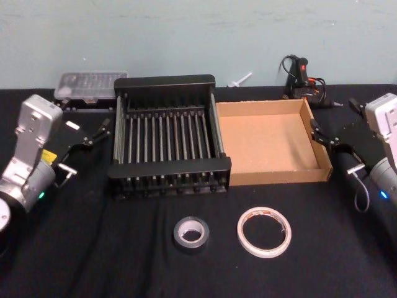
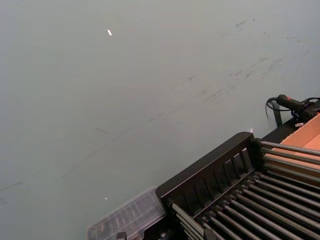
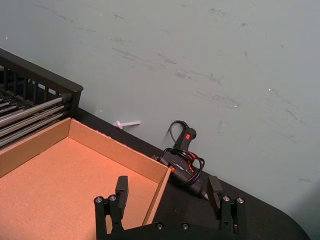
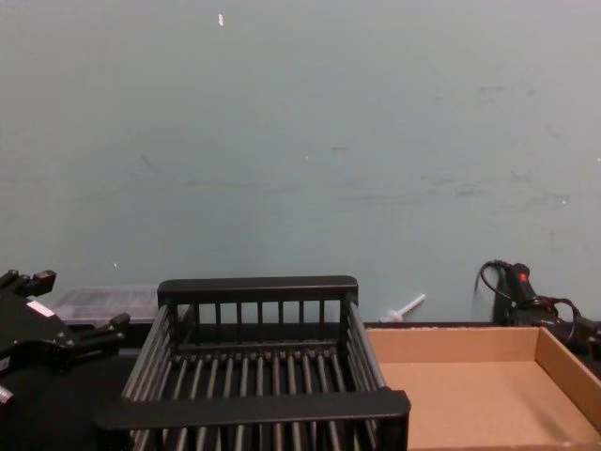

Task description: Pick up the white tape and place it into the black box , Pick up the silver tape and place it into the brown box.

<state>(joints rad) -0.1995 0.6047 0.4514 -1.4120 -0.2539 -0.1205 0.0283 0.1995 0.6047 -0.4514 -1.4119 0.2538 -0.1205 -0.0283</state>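
Head view: the black box [image 1: 169,135] stands at table centre, with the brown box [image 1: 270,141] touching its right side. Both containers hold nothing. The silver tape [image 1: 191,233] lies flat on the black tablecloth [image 1: 99,254] in front of the black box. The white tape [image 1: 264,231] lies flat just to its right, in front of the brown box, apart from it. The left gripper [image 1: 93,132] is positioned left of the black box, jaws spread wide and holding nothing. The right gripper [image 1: 322,134] is positioned beside the right wall of the brown box, jaws spread wide and holding nothing.
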